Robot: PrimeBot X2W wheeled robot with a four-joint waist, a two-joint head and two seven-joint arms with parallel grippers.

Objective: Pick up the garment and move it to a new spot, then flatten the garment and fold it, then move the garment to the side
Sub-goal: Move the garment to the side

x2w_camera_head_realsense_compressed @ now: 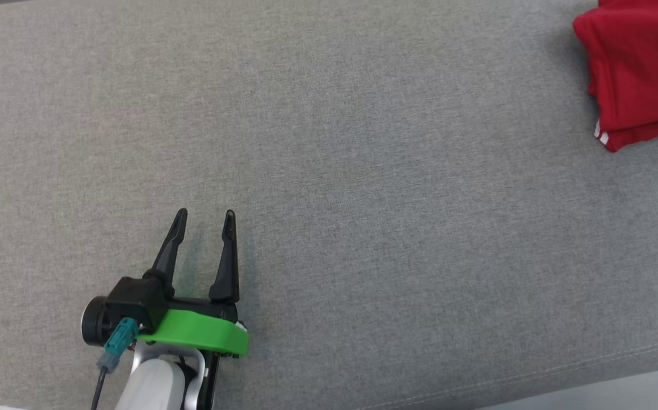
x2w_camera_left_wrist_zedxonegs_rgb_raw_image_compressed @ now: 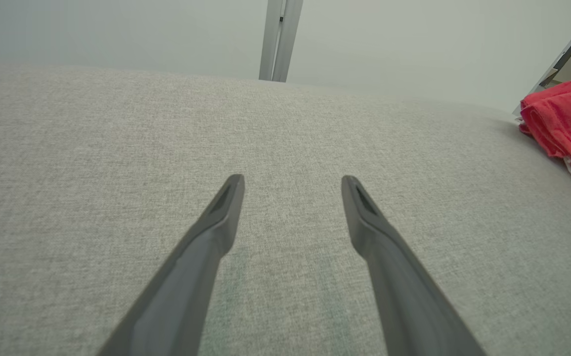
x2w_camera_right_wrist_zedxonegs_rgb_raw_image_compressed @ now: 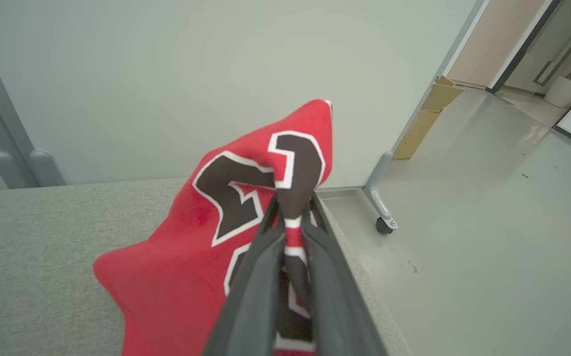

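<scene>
A: Left gripper (x2w_camera_head_realsense_compressed: 205, 213)?
B: Spread wide, empty, low over the grey surface (x2w_camera_head_realsense_compressed: 363, 171), well apart from the garment (x2w_camera_head_realsense_compressed: 642, 68).
A: Right gripper (x2w_camera_right_wrist_zedxonegs_rgb_raw_image_compressed: 294, 202)?
B: Clamped tight on a fold of the garment, black-and-white print pinched between the fingers.
A: Garment's place?
B: Far right end of the surface, near the edge; red, bunched, one part raised in the grip.

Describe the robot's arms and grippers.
The left gripper has two long, tapering black fingers on a black block, a bright green curved plate, a teal connector with a dark cable, and a pale forearm. The right gripper has matching dark fingers.
</scene>
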